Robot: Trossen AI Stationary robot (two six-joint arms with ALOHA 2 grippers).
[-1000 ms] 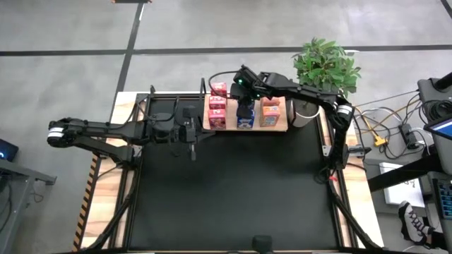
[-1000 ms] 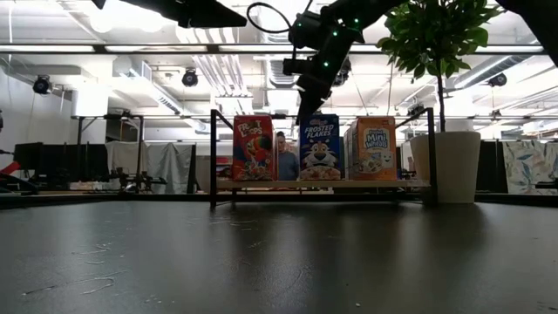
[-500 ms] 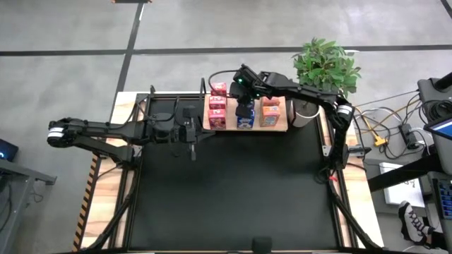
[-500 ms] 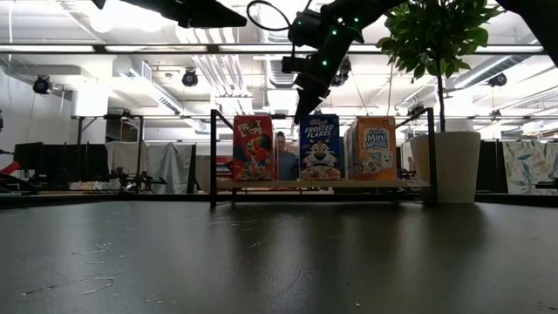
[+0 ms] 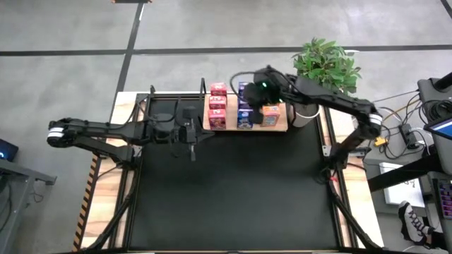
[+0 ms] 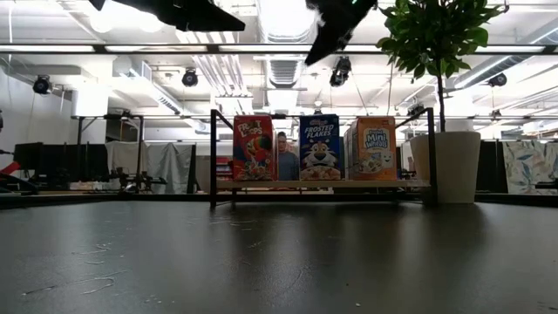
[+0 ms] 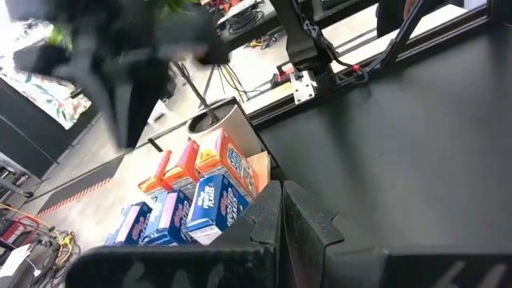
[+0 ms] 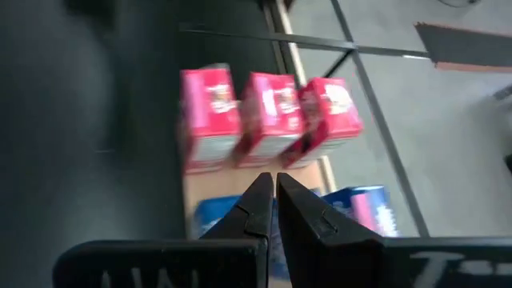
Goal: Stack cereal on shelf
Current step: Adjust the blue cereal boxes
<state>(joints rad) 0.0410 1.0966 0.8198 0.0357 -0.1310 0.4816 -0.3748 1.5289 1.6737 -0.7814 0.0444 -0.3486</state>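
Black worktop [image 5: 233,190] carries the shelf [image 5: 280,128] holding 3 rows of cereal [image 6: 320,147]. Right pincer [image 8: 274,194] hovers above it, pressed together, empty; left pincer [image 7: 281,210] likewise, waiting beside.

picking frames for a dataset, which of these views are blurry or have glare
Right wrist view: motion-smeared, the red cereal boxes soft-edged. Left wrist view: a dark smear upper left, the blue cereal boxes readable. Low view: bright ceiling lights, box fronts sharp. High view: evenly lit.
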